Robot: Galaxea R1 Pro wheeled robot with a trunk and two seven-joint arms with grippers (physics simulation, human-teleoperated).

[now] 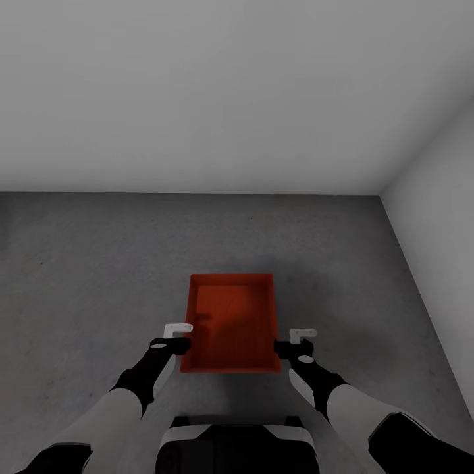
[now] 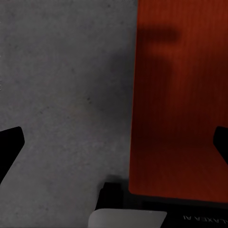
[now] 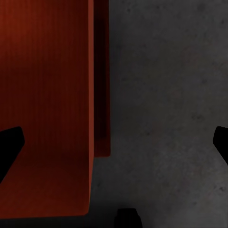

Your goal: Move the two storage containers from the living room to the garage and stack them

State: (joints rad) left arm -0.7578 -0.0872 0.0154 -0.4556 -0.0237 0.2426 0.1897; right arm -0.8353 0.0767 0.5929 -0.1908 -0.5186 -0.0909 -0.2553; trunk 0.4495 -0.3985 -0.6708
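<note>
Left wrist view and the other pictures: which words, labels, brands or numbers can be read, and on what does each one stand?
No text can be read.
Small pale lettering on the dark robot part in the left wrist view: too blurred to read.
The storage container, the floor and the white wall carry no markings.

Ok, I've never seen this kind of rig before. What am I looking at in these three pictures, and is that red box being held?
This is a simulated two-armed wheeled robot. The large picture comes from its head camera, looking down over both arms. The other two come from cameras on its wrists, each looking along that gripper's fingers.

An orange-red storage container sits open side up over a grey concrete floor, near white walls. The left gripper is at one side wall and the right gripper is at the opposite one.

In the wrist views the dark fingers stand wide apart with a wall between them, so both grippers look open, not clamped. The right wrist view hints at a second red edge below.
</note>
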